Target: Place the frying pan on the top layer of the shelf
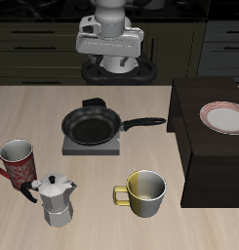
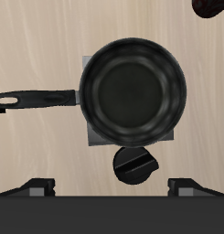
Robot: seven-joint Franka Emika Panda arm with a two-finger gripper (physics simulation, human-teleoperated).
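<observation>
The pan [image 1: 91,126] sits on the grey burner [image 1: 92,146] near the middle of the tabletop [image 1: 189,229], its long handle lying level and pointing toward the shelf [image 1: 204,146], the handle's tip stopping just short of the shelf's side. The shelf stands along one side edge of the tabletop and carries a white plate [image 1: 226,117] with a red rim on its flat top. The claw [image 1: 110,44] hangs high above the back edge, well apart from the pan; the exterior view shows the white body of it, and the two grey fingers apart below. In the wrist view two dark fingertips [image 2: 35,187] show at the frame's edge, set wide apart with nothing between them, so the claw is open. That view looks straight down on the pan [image 2: 133,90], showing how it covers nearly the whole burner [image 2: 93,139], and a round black knob [image 2: 136,165] beside the burner, which the exterior view barely shows. Only the exterior view shows all the things near the front edge: a red mug [image 1: 16,159], a metal moka pot [image 1: 57,201] and a yellowish mug [image 1: 145,192].
</observation>
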